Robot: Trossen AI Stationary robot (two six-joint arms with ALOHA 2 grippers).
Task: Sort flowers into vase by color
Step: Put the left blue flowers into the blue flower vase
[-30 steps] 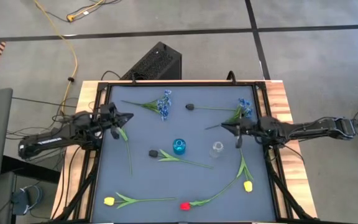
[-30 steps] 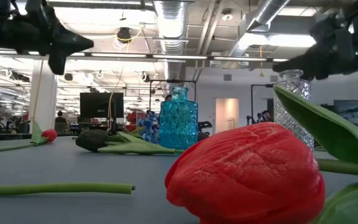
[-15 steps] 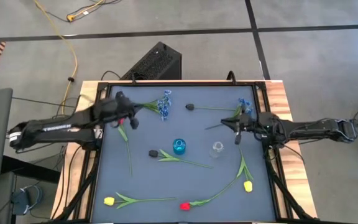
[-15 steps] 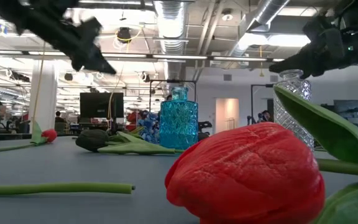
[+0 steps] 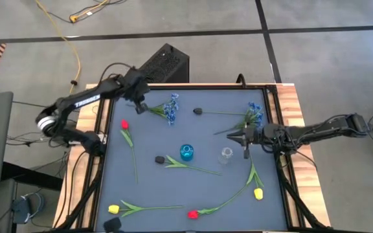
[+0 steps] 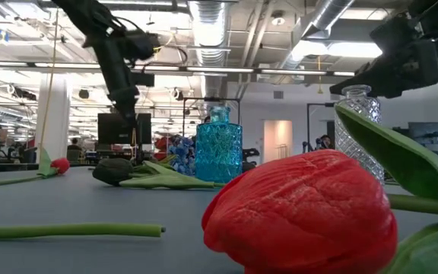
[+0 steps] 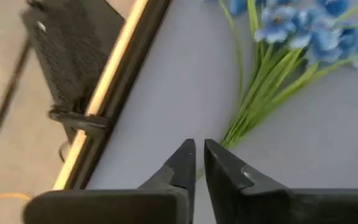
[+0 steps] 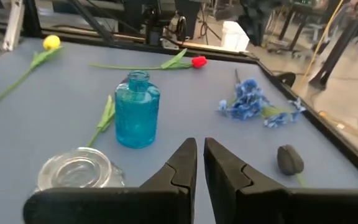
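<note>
My left gripper point(image 5: 139, 105) point(image 7: 199, 163) is shut and points down at the far left of the mat. Its tips hover well above the stem end point(image 7: 227, 140) of a blue flower point(image 5: 168, 109). My right gripper point(image 5: 233, 136) point(image 8: 199, 163) is slightly open and hovers level by the clear vase point(image 5: 226, 155) point(image 8: 78, 171). The blue vase point(image 5: 186, 153) point(image 8: 136, 109) stands mid-mat. A second blue flower point(image 5: 251, 117) lies far right. Red tulips point(image 5: 124, 124) point(image 5: 192, 214), yellow tulips point(image 5: 113, 209) point(image 5: 258, 193) and dark buds point(image 5: 198, 111) point(image 5: 160, 159) lie flat.
The grey mat has a raised black frame point(image 5: 106, 116) and wooden table edges point(image 5: 296, 110). A black box point(image 5: 164, 65) stands just beyond the far edge. Long stems cross the near half of the mat; bare mat lies between the vases and the far flowers.
My left arm has swung from the mat's left edge toward the far edge and tipped its gripper downward, coming above the blue flower's stem end. The red tulip it hovered over now shows in full. No flower or vase has moved.
</note>
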